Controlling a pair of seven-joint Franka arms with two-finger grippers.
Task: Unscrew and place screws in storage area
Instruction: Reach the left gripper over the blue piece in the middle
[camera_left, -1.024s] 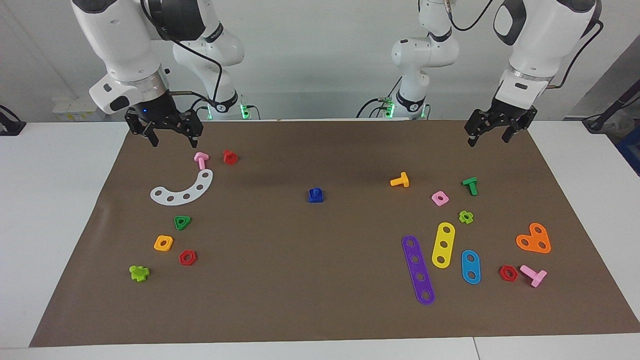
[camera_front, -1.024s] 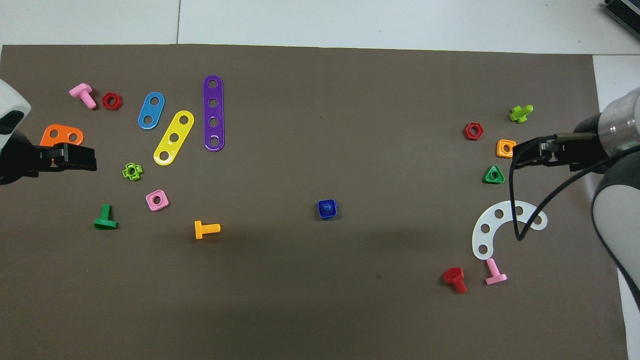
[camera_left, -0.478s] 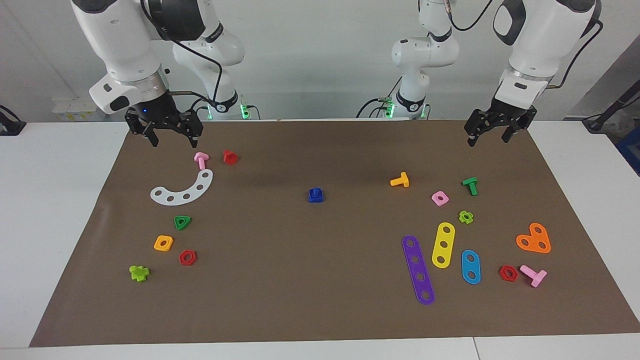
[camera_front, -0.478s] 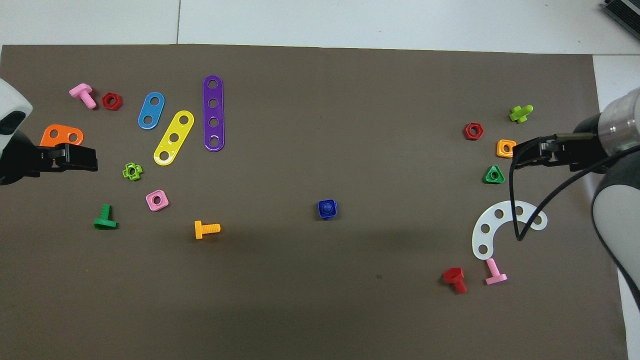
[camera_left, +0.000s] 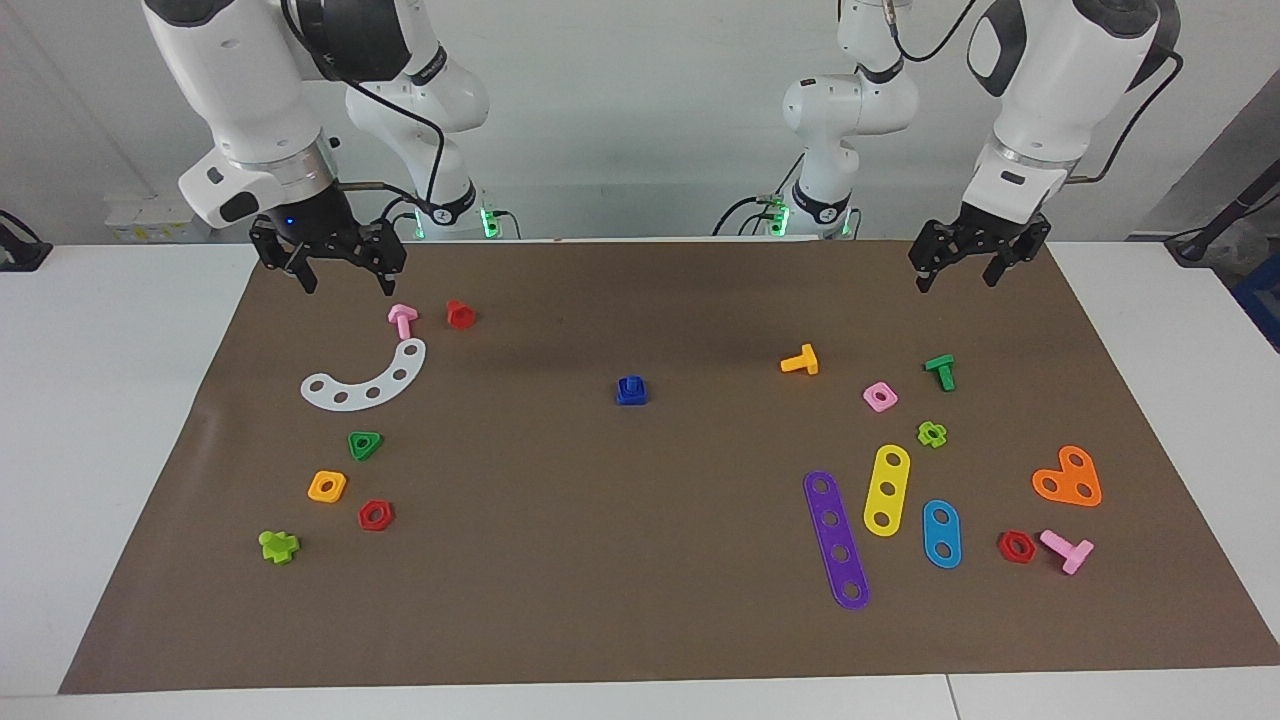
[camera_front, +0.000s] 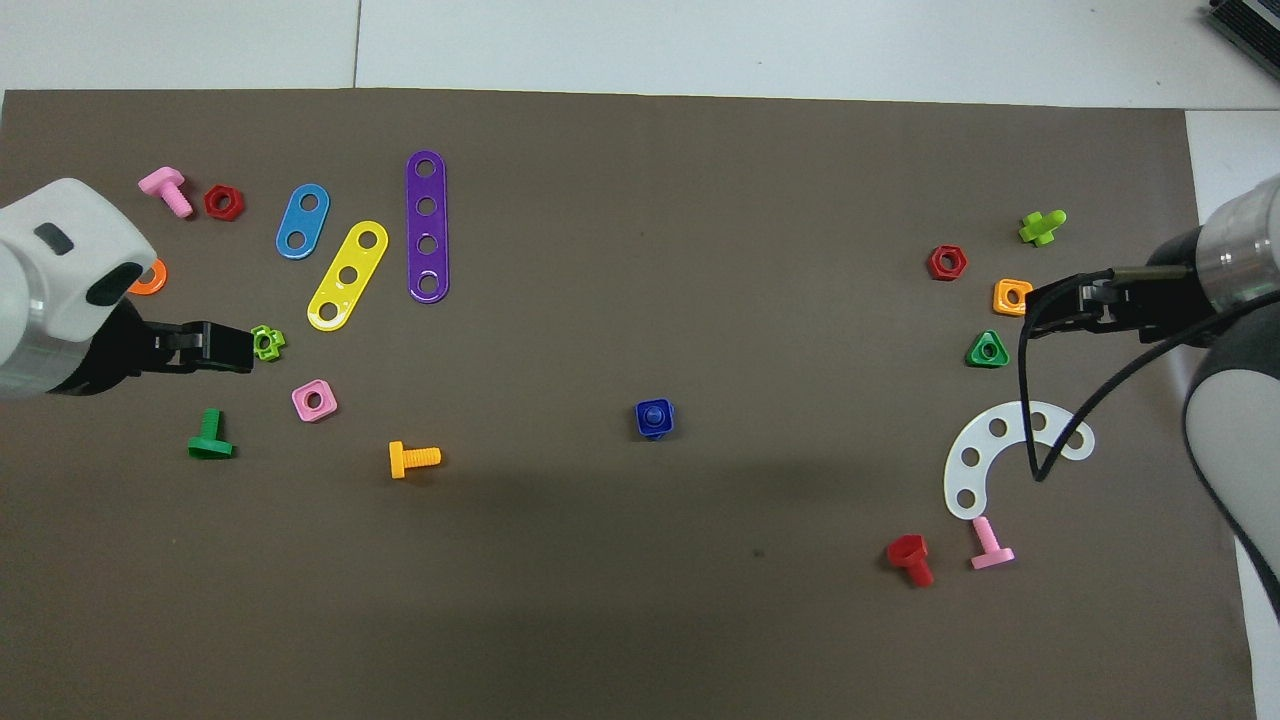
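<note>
The blue screw (camera_left: 631, 388) stands stem up in a blue square nut at the middle of the brown mat, also seen in the overhead view as the blue screw (camera_front: 654, 416). My left gripper (camera_left: 953, 283) hangs open and empty over the mat at the left arm's end; from above the left gripper (camera_front: 238, 348) shows beside a lime cross nut (camera_front: 266, 342). My right gripper (camera_left: 348, 288) waits open and empty over the mat at the right arm's end, and the right gripper (camera_front: 1035, 308) shows by an orange square nut (camera_front: 1012, 296). No marked storage area shows.
Toward the left arm's end lie purple (camera_left: 837, 540), yellow (camera_left: 886, 490) and blue (camera_left: 941, 533) strips, an orange bolt (camera_left: 800, 361), a green bolt (camera_left: 940, 371) and a pink nut (camera_left: 880, 396). A white arc (camera_left: 366, 380), pink and red bolts and several nuts lie at the right arm's end.
My left gripper has moved toward the middle of the table, still raised, and now reaches the lime cross nut in the overhead view. The right arm and the blue screw have not moved.
</note>
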